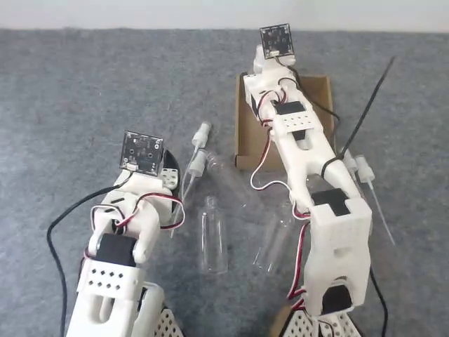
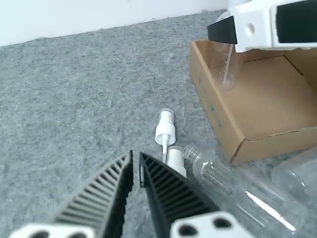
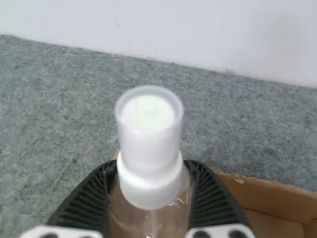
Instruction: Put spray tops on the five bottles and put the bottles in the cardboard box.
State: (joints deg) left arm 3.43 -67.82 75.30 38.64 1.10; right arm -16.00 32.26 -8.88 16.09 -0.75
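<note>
Bottle [image 3: 148,218] with spray top [image 3: 148,134] is gripped by the right gripper's [image 3: 151,173] fingers over the cardboard box [image 2: 213,109]. The left gripper's [image 2: 136,158] fingers are closed on nothing beside loose spray tops [image 2: 165,126].

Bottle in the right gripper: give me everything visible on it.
The bottle is clear and plastic-looking, with a white spray top fitted and a see-through cap over the nozzle. A thin dip tube shows inside it in the left wrist view. It stands upright, clamped just below the collar between the right gripper's black ribbed fingers. It hangs over the far end of the cardboard box; whether its base touches the box floor cannot be told.
</note>
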